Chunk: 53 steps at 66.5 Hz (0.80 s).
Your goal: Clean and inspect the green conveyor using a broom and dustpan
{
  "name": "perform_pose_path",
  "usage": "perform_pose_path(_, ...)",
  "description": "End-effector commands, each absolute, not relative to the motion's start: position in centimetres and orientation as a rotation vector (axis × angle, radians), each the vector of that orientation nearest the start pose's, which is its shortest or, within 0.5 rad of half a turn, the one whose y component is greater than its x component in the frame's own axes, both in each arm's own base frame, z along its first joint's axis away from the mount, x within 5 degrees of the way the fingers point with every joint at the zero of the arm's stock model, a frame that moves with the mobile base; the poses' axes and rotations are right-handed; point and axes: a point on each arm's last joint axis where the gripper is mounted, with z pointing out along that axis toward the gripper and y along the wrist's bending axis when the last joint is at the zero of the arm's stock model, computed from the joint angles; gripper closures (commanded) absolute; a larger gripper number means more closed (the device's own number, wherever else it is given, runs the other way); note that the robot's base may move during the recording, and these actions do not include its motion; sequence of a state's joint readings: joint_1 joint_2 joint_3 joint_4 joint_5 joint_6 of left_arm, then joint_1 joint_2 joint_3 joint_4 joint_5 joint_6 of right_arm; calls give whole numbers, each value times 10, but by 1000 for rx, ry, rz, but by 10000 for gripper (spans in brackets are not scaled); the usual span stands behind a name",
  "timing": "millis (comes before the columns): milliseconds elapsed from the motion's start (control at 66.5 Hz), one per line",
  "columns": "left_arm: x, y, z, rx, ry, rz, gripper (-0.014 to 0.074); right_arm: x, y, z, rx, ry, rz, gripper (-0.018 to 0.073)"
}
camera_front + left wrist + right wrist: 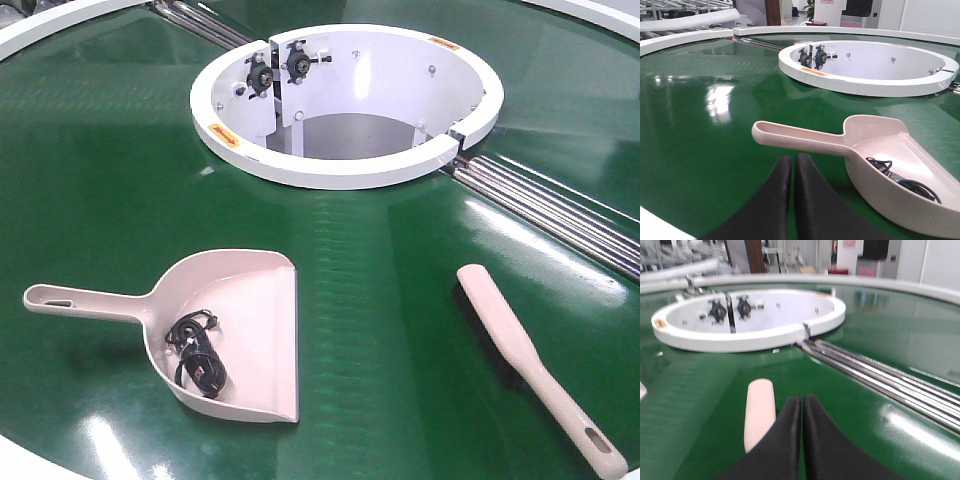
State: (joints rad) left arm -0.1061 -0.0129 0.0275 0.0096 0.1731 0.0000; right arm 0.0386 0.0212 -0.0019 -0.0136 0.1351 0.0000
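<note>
The dustpan lies on the green conveyor at front left, its handle pointing left, with a tangle of black cable inside. The broom lies at front right, bristles along its left edge and handle toward the near edge. In the left wrist view my left gripper is shut and empty, just short of the dustpan handle. In the right wrist view my right gripper is shut and empty, over the belt with the broom tip just to its left. Neither gripper shows in the front view.
A white ring-shaped opening with bearing blocks inside sits at the belt's centre. Steel roller rods run from it toward the right. A white rim bounds the belt at the far left and near edge.
</note>
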Motion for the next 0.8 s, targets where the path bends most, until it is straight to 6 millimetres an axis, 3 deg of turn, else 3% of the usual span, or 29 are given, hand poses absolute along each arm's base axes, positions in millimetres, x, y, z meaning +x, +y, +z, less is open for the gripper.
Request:
perform_pose_path(0, 56, -6, 186, 98, 1608, -83, 603, 57, 2, 202, -44, 1458, 14, 569)
perform_pose_path(782, 56, -6, 186, 98, 1609, -83, 603, 56, 2, 201, -45, 1472, 12, 569)
